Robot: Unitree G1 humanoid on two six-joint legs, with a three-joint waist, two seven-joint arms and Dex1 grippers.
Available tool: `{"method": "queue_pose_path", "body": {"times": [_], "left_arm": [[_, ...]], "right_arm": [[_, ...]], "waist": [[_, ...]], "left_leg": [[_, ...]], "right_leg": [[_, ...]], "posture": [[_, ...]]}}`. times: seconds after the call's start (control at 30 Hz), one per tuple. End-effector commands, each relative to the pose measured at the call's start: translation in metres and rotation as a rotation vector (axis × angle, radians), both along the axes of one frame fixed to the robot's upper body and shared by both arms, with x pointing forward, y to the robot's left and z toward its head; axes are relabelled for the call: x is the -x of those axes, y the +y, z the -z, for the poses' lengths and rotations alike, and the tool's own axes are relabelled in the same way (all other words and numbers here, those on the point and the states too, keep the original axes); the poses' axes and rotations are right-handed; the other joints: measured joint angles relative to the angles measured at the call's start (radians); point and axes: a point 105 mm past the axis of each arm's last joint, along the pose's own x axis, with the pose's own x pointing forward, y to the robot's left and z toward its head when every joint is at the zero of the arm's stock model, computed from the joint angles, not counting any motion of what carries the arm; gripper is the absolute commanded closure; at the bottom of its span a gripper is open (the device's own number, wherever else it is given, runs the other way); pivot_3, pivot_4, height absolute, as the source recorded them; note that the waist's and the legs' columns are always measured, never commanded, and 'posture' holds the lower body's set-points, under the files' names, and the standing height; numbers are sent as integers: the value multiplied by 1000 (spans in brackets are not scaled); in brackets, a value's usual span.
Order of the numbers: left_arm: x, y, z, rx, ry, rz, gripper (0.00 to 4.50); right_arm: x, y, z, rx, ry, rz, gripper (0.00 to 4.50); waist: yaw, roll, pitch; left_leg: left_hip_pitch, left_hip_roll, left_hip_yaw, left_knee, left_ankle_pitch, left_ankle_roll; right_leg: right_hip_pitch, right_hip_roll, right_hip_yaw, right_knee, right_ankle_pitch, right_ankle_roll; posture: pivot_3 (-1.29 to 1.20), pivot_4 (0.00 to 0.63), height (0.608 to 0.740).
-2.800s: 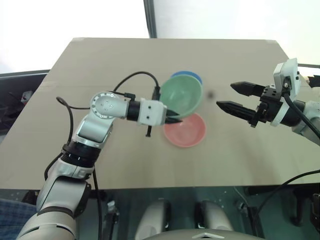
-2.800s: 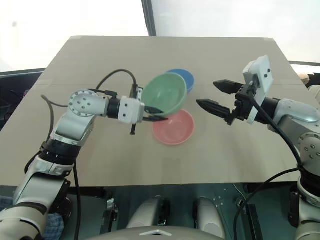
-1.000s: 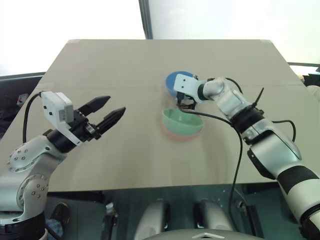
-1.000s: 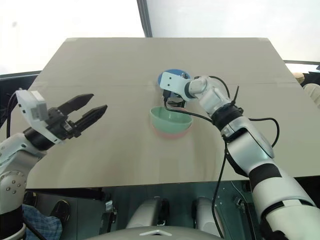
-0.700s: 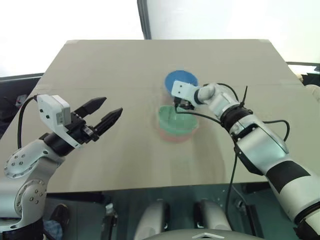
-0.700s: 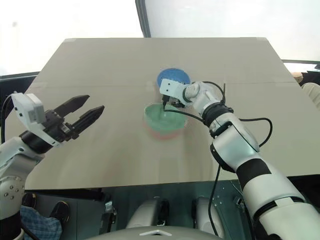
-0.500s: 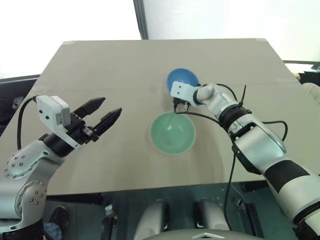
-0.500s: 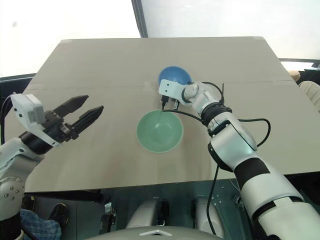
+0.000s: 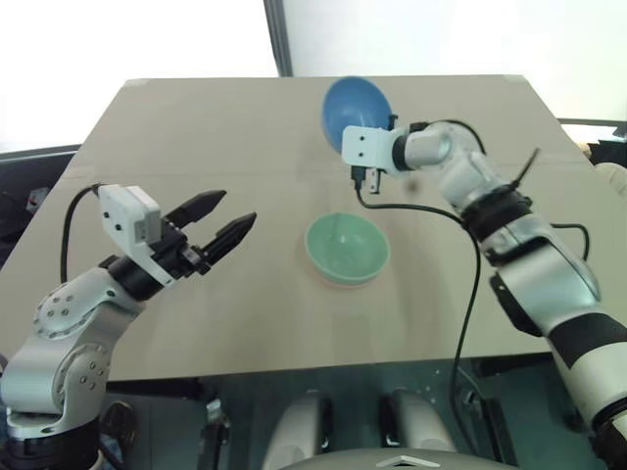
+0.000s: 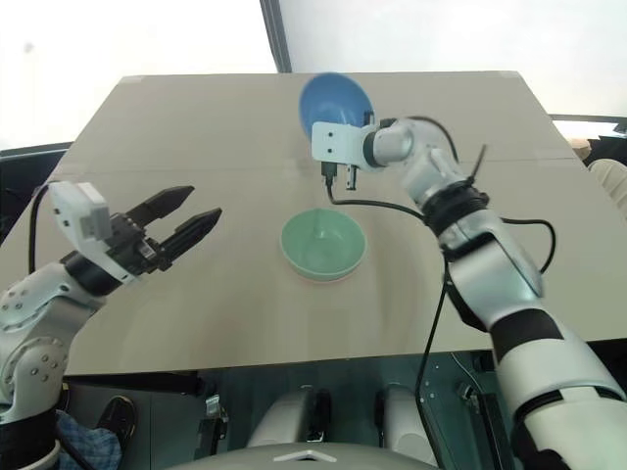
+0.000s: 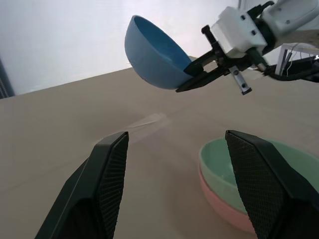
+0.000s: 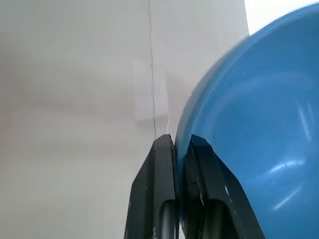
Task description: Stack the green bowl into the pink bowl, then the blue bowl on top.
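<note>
Right gripper (image 12: pixel 180 149) pinching smooth round blue bowl (image 9: pixel 355 110) rim, glossy green bowl (image 9: pixel 347 249) nested in pink bowl (image 11: pixel 222 206), left gripper (image 9: pixel 228 217) spread

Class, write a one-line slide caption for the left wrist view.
Right gripper lifts the blue bowl above the stacked green bowl and pink bowl.

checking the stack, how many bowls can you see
3: the green bowl nested in the pink bowl on the table, and the blue bowl held aloft by the right gripper.
</note>
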Motion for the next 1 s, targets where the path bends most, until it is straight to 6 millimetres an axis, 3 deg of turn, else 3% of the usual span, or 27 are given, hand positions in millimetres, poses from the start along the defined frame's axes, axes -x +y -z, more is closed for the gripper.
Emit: {"method": "queue_pose_path", "body": {"times": [0.03,0.17,0.27,0.37,0.5,0.7,0.83,1.0], "left_arm": [[-6,-7,-4,-16,-32,52,1227],[-17,-15,-4,-22,-36,109,1227],[-23,-21,-3,-25,-35,143,1227],[-25,-23,-3,-28,-38,162,1227],[-26,-24,-4,-28,-37,182,1227],[-20,-25,-1,-34,-17,209,1227],[-13,-25,4,-41,15,232,1227],[5,-24,22,-65,106,293,1227]], "right_arm": [[67,8,-9,30,75,-216,4482],[127,-5,14,139,193,-358,4482],[150,-17,23,208,243,-400,4482],[151,-16,22,196,245,-377,3654],[136,-16,16,157,205,-286,1994],[130,-33,9,113,228,-199,1994],[117,-68,-2,-3,285,-24,1994],[120,-125,13,-155,409,186,1994]], "waist": [[8,0,0],[17,0,0],[26,0,0],[24,-1,0],[25,-1,0],[29,-1,0],[31,-1,0],[35,-2,-1]], "left_leg": [[0,0,0,-1,0,0],[-2,0,-1,0,0,1],[-1,0,-1,1,-1,2],[-1,0,-1,1,-1,2],[-1,1,-1,1,-1,1],[-2,1,-1,1,-1,3],[-2,0,-1,1,-2,3],[-3,0,-1,0,-2,4]], "right_leg": [[0,0,0,0,0,0],[0,0,-1,-3,0,0],[1,-1,-1,-4,0,0],[1,-2,-1,-3,0,0],[1,-2,-1,-3,0,0],[1,-2,-1,-5,0,0],[1,-2,-1,-6,0,0],[2,-3,-1,-8,0,0]], "posture": [[0,150,740],[0,150,740],[0,150,740],[0,150,740],[0,150,740],[0,150,740],[0,150,740],[0,150,740]]}}
